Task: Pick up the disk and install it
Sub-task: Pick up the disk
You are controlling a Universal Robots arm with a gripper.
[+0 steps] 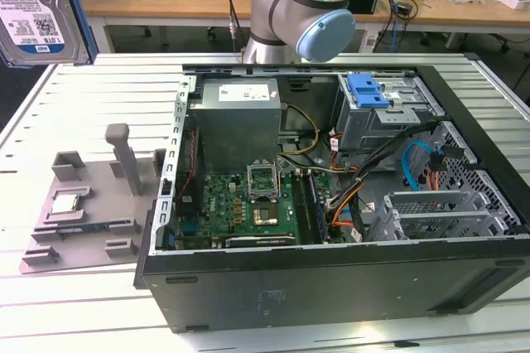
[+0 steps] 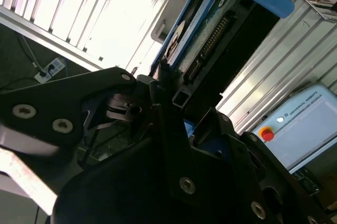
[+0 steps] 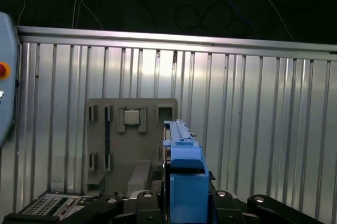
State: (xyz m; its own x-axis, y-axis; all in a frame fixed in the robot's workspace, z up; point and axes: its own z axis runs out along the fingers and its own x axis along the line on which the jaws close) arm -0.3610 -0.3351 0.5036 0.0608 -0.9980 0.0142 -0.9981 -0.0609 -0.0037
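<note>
My jaws clamp the disk (image 1: 37, 13), held up clear of the grey tray (image 1: 83, 237) beside the computer case (image 1: 331, 287).

- The exterior view looks down at a slant, from nearby, over the open computer case (image 1: 331, 204) on the ribbed bench (image 1: 99, 88).
- The first wrist view faces the bench from well off it, past the pincer (image 3: 185, 196).
- The second wrist view sits tight against the pincer's dark body.
- All three catch the gripped disk (image 1: 37, 5); exterior and first wrist views share the grey fixture (image 1: 83, 195).
</note>
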